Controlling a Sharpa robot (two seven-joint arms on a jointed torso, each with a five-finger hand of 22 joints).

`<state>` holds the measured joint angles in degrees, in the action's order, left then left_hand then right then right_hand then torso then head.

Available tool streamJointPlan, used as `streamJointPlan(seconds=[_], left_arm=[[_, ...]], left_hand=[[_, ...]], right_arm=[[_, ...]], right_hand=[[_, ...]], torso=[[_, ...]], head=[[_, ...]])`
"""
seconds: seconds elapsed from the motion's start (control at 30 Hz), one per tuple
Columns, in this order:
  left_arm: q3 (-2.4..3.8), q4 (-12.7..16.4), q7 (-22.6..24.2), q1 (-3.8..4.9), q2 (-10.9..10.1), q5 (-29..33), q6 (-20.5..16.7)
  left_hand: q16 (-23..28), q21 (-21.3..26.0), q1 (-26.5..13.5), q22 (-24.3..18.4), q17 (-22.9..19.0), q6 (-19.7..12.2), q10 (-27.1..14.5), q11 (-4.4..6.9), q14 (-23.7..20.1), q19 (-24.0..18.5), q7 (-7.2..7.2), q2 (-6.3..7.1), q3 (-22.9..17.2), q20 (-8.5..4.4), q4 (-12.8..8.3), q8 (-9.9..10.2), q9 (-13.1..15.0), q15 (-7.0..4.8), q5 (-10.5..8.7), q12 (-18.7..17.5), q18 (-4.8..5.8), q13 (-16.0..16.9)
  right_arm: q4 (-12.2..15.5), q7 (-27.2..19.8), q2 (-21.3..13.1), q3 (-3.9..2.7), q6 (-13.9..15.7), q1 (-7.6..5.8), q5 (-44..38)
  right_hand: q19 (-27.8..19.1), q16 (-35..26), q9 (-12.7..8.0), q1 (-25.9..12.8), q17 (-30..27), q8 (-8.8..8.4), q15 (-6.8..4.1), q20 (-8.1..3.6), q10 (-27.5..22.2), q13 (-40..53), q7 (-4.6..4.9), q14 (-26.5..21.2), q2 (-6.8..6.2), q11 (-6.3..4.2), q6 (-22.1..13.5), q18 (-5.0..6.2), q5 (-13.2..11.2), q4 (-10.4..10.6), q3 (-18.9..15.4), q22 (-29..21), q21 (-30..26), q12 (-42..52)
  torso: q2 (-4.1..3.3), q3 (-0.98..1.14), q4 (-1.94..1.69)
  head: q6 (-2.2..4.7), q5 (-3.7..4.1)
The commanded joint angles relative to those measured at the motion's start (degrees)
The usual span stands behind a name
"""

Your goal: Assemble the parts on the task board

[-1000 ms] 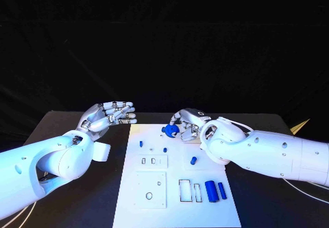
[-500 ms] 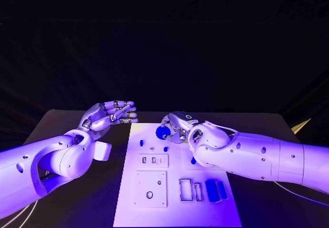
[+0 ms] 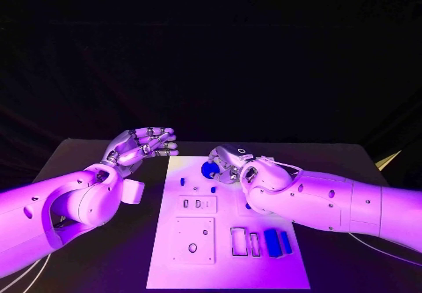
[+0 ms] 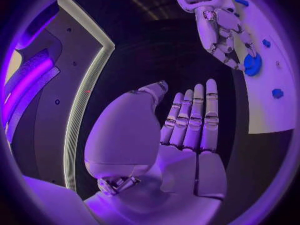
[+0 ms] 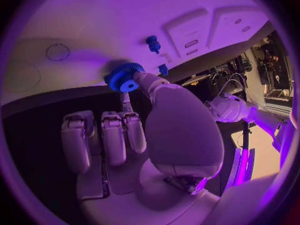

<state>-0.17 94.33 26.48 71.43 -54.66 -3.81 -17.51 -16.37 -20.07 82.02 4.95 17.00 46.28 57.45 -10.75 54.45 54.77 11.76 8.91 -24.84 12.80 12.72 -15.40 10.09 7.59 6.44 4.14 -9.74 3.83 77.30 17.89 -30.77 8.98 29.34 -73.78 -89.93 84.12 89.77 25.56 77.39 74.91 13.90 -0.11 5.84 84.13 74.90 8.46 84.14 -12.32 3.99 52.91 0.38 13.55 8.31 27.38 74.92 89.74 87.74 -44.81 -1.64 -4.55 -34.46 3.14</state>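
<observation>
Left hand: the left hand (image 3: 141, 145) hovers beyond the far-left corner of the task board (image 3: 224, 268), off over the dark worktop (image 3: 105, 256); its fingers (image 4: 195, 116) lie straight and side by side, holding nothing and touching nothing.
Task board: a white plate in the middle of the worktop, with slots and holes in its raised panels.
Small parts: 2 small blue pegs (image 3: 182, 182) stand on the board's far-left area, just nearer the robot than the gear.
Gear: the blue gear (image 3: 210, 169) sits at the board's far edge, pinched in the right hand's fingertips (image 5: 140, 78), low over the white surface; I cannot tell whether it touches the board.
Right hand: the right hand (image 3: 230, 162) is clamped on the gear over the board's far middle, its other fingers loose.
Cylinders: 2 blue cylinders (image 3: 277, 243) lie side by side on the board's near-right area, beside 2 rectangular slots.
Handling: the gear looks like stiff, light plastic, likely unbreakable in a pinch; its toothed rim gives grip, so holding it by the rim, opposite sides, seems best, keeping the central bore free for a post.
Risk: a small pinch may let it tilt.
</observation>
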Motion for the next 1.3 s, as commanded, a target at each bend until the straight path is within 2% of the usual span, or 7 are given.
streamJointPlan(seconds=[0.03,0.67,1.07,1.1,1.23,1.27,1.3], left_arm=[[0.04,0.2,0.2,0.07,0.0,0.1,1.1],[0.04,0.3,-0.1,0.08,-0.3,0.1,1.2],[0.04,0.1,-0.5,0.08,-0.1,0.1,1.5],[0.04,0.1,-0.5,0.08,-0.1,0.1,1.5],[0.04,0.0,-0.5,0.08,-0.1,0.1,1.5],[0.04,0.0,-0.5,0.08,-0.1,0.1,1.5],[0.04,0.0,-0.5,0.08,-0.1,0.1,1.5]], left_hand=[[0.3,0.3,-0.3,-0.1,0.1,-0.5,0.1,-0.23,0.1,0.1,2.58,0.0,-0.4,0.43,0.0,0.2,0.0,0.37,-0.3,-0.2,-0.73,0.0],[0.4,0.4,-0.4,-0.1,0.1,-0.5,0.2,-0.22,0.1,0.2,2.57,0.02,-0.4,0.43,0.0,0.2,0.0,0.37,-0.33,-0.2,-0.73,0.1],[0.5,0.4,-0.5,-0.2,0.2,-0.5,0.2,-0.23,0.1,0.2,2.57,0.03,-0.4,0.44,0.0,0.3,0.0,0.37,-0.35,-0.3,-0.73,0.1],[0.5,0.4,-0.5,-0.2,0.2,-0.5,0.2,-0.23,0.1,0.2,2.57,0.03,-0.4,0.44,0.0,0.3,0.0,0.37,-0.35,-0.3,-0.73,0.1],[0.5,0.4,-0.5,-0.2,0.2,-0.5,0.2,-0.23,0.1,0.2,2.57,0.03,-0.4,0.44,0.0,0.3,0.0,0.37,-0.35,-0.3,-0.73,0.1],[0.5,0.4,-0.5,-0.2,0.2,-0.5,0.2,-0.23,0.1,0.2,2.57,0.03,-0.4,0.44,0.0,0.3,0.0,0.37,-0.35,-0.3,-0.73,0.1],[0.5,0.4,-0.5,-0.2,0.2,-0.5,0.2,-0.23,0.1,0.2,2.57,0.03,-0.4,0.44,0.0,0.3,0.0,0.37,-0.35,-0.3,-0.73,0.1]], right_arm=[[-0.4,0.4,0.2,0.02,-0.6,0.14,-1.3],[-0.9,-0.6,1.2,0.09,-2.2,0.67,0.0],[-1.1,0.3,1.2,0.1,-0.7,0.9,0.1],[-1.1,0.2,1.2,0.1,-0.5,0.9,0.2],[-1.1,0.0,1.2,0.1,-0.8,0.91,0.6],[-1.1,-0.1,1.2,0.1,-1.0,0.91,0.8],[-1.1,-0.2,1.2,0.1,-1.1,0.91,0.9]], right_hand=[[5.9,0.2,0.0,-0.6,15.1,0.06,-0.38,-0.33,3.8,12.6,-0.08,5.9,0.2,-0.39,0.3,-0.38,0.1,-0.1,0.3,15.1,0.3,0.1],[5.9,0.2,-0.6,-3.4,15.1,-1.65,0.12,0.04,3.2,11.9,0.58,5.9,-1.18,0.22,-1.3,-0.38,-1.0,0.4,-0.1,15.1,0.3,-0.5],[5.9,0.2,-0.7,-4.3,15.1,-1.89,0.17,0.14,2.8,11.4,0.59,5.9,-1.46,0.24,-1.3,-0.38,-1.4,0.7,-0.6,15.1,0.3,-1.0],[5.9,0.2,-0.9,-4.8,15.1,-2.75,0.32,0.24,2.2,10.8,0.81,5.9,-1.67,0.43,-2.5,-0.38,-3.4,0.9,-1.2,15.1,0.3,-1.6],[5.9,0.2,-2.0,-4.4,15.1,-5.72,1.24,1.03,1.6,10.1,1.94,5.9,-1.05,1.47,-6.1,-0.38,-5.2,1.2,-4.7,15.1,0.3,-2.3],[5.9,0.2,-2.1,-4.2,15.1,-6.23,1.35,1.31,1.5,10.0,2.1,5.9,-0.58,1.73,-6.5,-0.38,-5.7,1.7,-6.6,15.1,0.3,-2.4],[5.9,0.2,-2.4,-3.6,15.1,-6.94,1.74,1.5,1.4,10.0,2.24,5.9,0.29,1.97,-6.5,-0.38,-6.4,3.3,-11.0,15.1,0.3,-2.5]], torso=[[0.02,0.03,0.07],[0.05,-0.01,0.05],[0.04,0.02,0.02],[0.04,0.02,0.0],[0.06,0.04,0.01],[0.06,0.03,0.01],[0.06,0.03,0.01]], head=[[-0.03,-0.01],[-0.34,-0.03],[0.03,0.21],[0.08,0.15],[0.06,0.19],[0.06,0.19],[0.06,0.19]])
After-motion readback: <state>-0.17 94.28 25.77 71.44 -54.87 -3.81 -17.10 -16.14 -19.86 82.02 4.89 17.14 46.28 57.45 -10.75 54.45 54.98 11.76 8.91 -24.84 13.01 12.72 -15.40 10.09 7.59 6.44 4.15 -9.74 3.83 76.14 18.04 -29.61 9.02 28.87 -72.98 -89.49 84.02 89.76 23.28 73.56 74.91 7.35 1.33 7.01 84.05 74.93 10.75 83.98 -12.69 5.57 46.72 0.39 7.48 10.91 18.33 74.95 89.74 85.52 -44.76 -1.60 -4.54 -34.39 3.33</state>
